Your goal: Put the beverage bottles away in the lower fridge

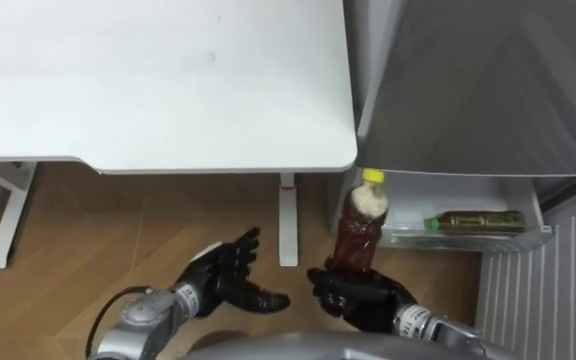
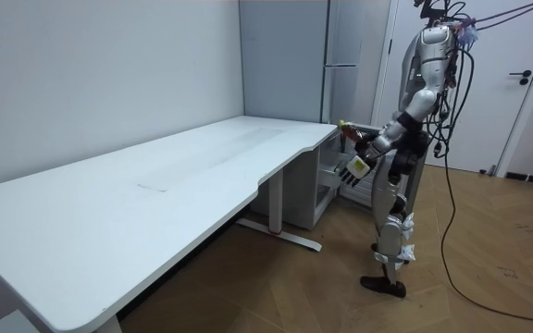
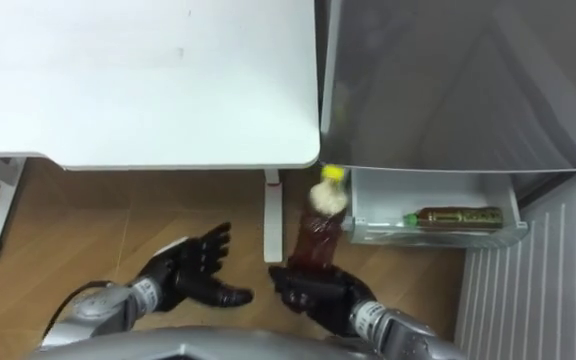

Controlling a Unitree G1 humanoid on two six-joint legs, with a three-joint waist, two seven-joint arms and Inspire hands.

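Observation:
A brown drink bottle [image 1: 360,232] with a yellow cap stands upright in my right hand [image 1: 360,296], whose fingers are curled round its lower part; the same bottle [image 3: 317,236] and right hand [image 3: 318,293] show in the right eye view. It is held above the floor, just left of the open lower fridge drawer [image 1: 468,238]. A second bottle [image 1: 476,220] with a green cap lies on its side in that drawer. My left hand [image 1: 226,277] hangs open to the left of the bottle, fingers spread. In the room view I stand at the table's end, facing the fridge [image 2: 350,102].
The white table [image 1: 158,80] fills the upper left, its leg [image 1: 288,220] standing close to the held bottle. The grey fridge body [image 1: 488,90] rises at the upper right. A ribbed white panel [image 1: 548,290] stands at the right beside the drawer. Wooden floor lies below.

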